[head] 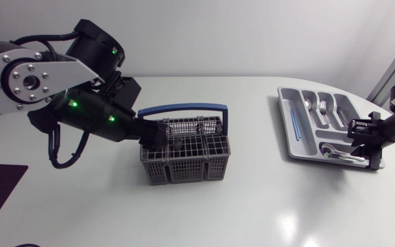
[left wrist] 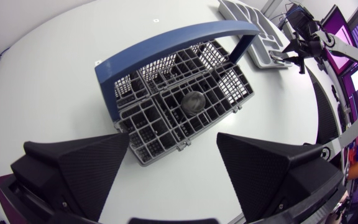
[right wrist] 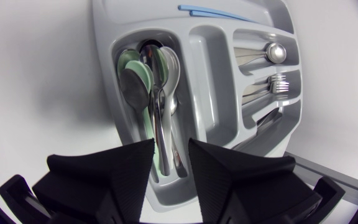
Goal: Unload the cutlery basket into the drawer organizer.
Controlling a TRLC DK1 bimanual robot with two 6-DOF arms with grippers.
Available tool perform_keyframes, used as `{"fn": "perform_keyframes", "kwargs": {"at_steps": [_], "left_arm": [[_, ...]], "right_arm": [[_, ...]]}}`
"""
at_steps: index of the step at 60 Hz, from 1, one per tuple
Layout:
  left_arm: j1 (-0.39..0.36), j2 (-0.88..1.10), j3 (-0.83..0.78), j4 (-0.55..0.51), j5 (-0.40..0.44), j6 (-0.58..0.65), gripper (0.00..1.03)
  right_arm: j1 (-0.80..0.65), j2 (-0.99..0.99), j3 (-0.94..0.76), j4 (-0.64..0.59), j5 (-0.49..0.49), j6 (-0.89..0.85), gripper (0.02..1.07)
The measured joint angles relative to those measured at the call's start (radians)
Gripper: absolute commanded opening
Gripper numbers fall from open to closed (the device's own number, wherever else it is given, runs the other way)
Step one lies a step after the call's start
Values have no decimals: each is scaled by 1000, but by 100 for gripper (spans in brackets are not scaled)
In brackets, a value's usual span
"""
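The grey plastic cutlery basket with a blue handle [head: 184, 168] is standing on the white surface [head: 252, 206], well apart from the grey drawer organizer [head: 300, 130]. The left pincer [left wrist: 174, 140] is hanging wide above the basket. The right pincer [right wrist: 171, 146] is hovering, narrowly parted, over the organizer's spoons [right wrist: 135, 87].

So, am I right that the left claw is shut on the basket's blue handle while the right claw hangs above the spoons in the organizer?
Not quite: the left wrist view shows the left claw open, its fingers spread wide and off the blue handle. The right claw does hang above the spoons in the organizer.
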Motion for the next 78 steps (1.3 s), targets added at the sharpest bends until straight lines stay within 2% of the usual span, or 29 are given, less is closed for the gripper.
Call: {"fn": "perform_keyframes", "kwargs": {"at_steps": [13,19,23,27,36,54,67,71,78], "left_arm": [[0,-43,-34,25,-9,49,98],[0,-62,-61,35,-9,66,98],[-1,-68,-79,42,-10,73,98],[-2,-71,-96,47,-10,81,98],[-2,-76,-133,72,-10,97,98],[-3,-106,-178,102,-10,122,98],[-11,-125,-217,135,-9,148,98],[-11,-129,-233,148,-10,153,98],[-11,-131,-250,179,-10,167,98]], "right_arm": [[61,-168,-18,-24,-74,102,69],[124,-253,-32,-63,-103,188,78],[179,-304,-43,-103,-114,254,90],[235,-343,-48,-147,-117,319,95],[401,-403,-48,-248,-118,512,97],[758,-475,-45,-259,-113,976,96],[919,-434,23,-295,-113,1231,96],[952,-407,54,-321,-113,1304,102],[993,-360,96,-352,-118,1423,102]]}}
